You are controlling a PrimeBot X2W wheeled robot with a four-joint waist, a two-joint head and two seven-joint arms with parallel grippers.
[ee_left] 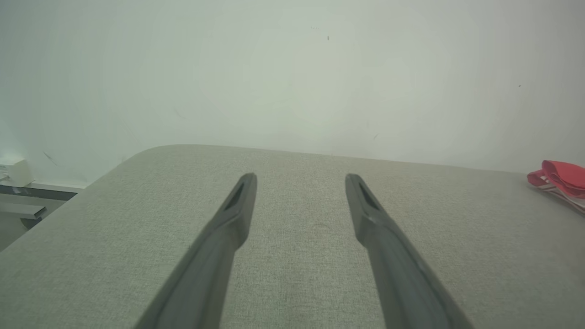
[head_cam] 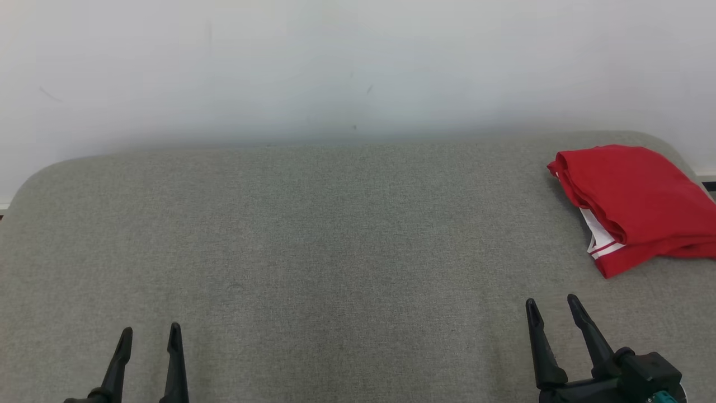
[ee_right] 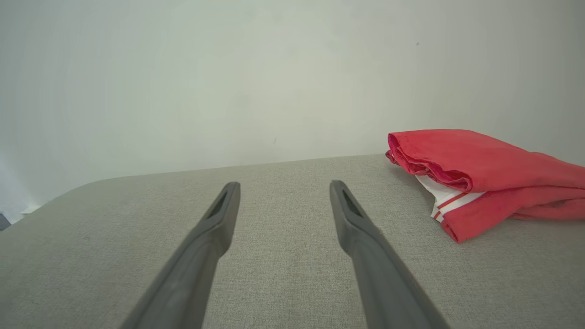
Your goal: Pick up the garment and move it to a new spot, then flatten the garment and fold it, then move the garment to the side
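The folded red cloth garment with white striped trim lies far right on the grey fabric-covered counter. It looks soft, light and floppy, so pinching its near edge seems best. The left claw and right claw both gape, empty.

Left tool, right tool, jaws apart
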